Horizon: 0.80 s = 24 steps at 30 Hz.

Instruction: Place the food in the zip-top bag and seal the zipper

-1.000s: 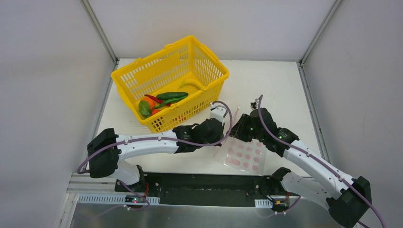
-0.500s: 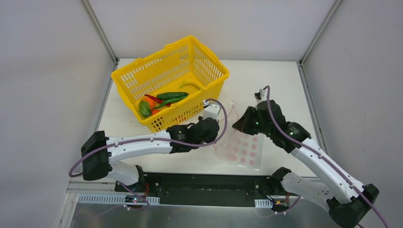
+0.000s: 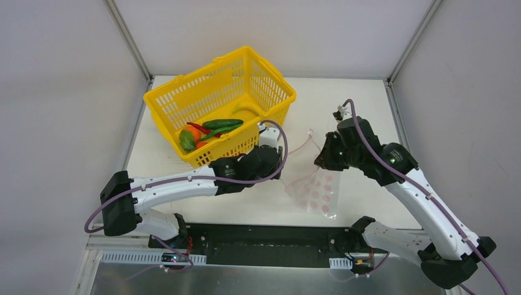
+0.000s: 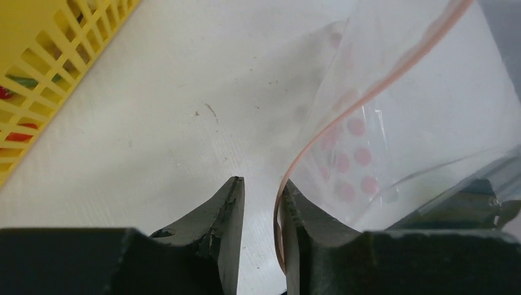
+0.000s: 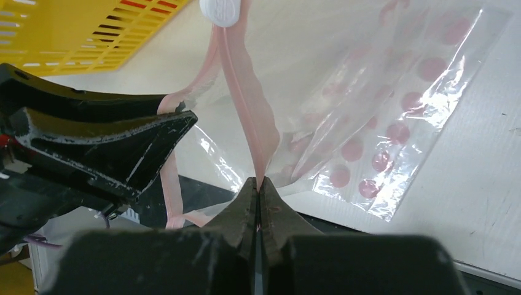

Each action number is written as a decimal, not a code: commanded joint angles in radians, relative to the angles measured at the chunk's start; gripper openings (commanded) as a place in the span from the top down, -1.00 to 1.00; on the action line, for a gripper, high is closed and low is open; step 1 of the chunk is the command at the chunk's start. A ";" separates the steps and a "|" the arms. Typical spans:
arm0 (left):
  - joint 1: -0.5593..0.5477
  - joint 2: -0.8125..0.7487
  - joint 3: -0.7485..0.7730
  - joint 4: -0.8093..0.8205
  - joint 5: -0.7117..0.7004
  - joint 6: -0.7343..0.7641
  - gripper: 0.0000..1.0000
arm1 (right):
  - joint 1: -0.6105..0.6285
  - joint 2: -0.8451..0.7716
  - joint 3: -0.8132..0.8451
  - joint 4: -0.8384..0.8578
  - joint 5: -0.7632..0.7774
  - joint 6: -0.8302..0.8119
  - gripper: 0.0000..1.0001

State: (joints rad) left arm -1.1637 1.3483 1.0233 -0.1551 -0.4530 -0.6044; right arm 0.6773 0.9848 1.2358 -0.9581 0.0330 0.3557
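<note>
The zip-top bag [image 3: 314, 192] hangs partly lifted off the table between my two grippers. It is clear with pink dots. My right gripper [image 5: 258, 181] is shut on the pink zipper [image 5: 246, 92], below its white slider [image 5: 222, 11]. My left gripper [image 4: 261, 183] is open, and the zipper strip [image 4: 368, 98] runs down the inner face of its right finger. In the top view the left gripper [image 3: 276, 165] is left of the bag and the right gripper [image 3: 321, 158] is above it. The food, a green pepper [image 3: 222, 123], orange [image 3: 192, 132], red chili [image 3: 198, 128] and banana [image 3: 246, 109], lies in the basket.
The yellow plastic basket [image 3: 196, 72] stands at the back left of the white table, close behind my left arm. It also shows in the left wrist view [image 4: 61, 61] and the right wrist view [image 5: 92, 37]. Grey walls enclose the table on three sides.
My right gripper has risen and moved back and right with the zipper, lifting the bag's edge. My left gripper has moved back toward the basket. The bag mouth has spread.
</note>
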 commanded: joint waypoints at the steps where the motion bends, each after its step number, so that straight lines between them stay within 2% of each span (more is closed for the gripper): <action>1: 0.005 0.012 0.081 0.008 0.084 0.032 0.38 | -0.004 -0.006 0.001 0.053 0.065 0.032 1.00; 5: 0.019 -0.001 0.110 -0.034 0.101 0.052 -0.14 | -0.003 0.043 0.000 0.121 0.080 0.028 1.00; 8: 0.043 -0.025 0.129 -0.051 0.152 0.087 -0.31 | -0.004 0.085 0.010 0.141 0.073 0.010 1.00; 11: 0.055 -0.054 0.160 -0.081 0.185 0.133 -0.39 | -0.003 0.103 0.004 0.164 0.076 -0.006 1.00; 14: 0.064 -0.074 0.199 -0.117 0.234 0.192 -0.56 | -0.005 0.115 -0.010 0.185 0.081 -0.016 1.00; 19: 0.079 -0.093 0.211 -0.146 0.267 0.227 -0.64 | -0.006 0.120 -0.042 0.230 0.025 -0.020 1.00; 24: 0.098 -0.044 0.216 -0.143 0.355 0.209 -0.65 | -0.010 0.113 -0.051 0.258 -0.023 -0.021 1.00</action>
State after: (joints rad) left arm -1.0813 1.2766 1.2076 -0.2855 -0.1864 -0.4107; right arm 0.6727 1.1080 1.1793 -0.7547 0.0547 0.3527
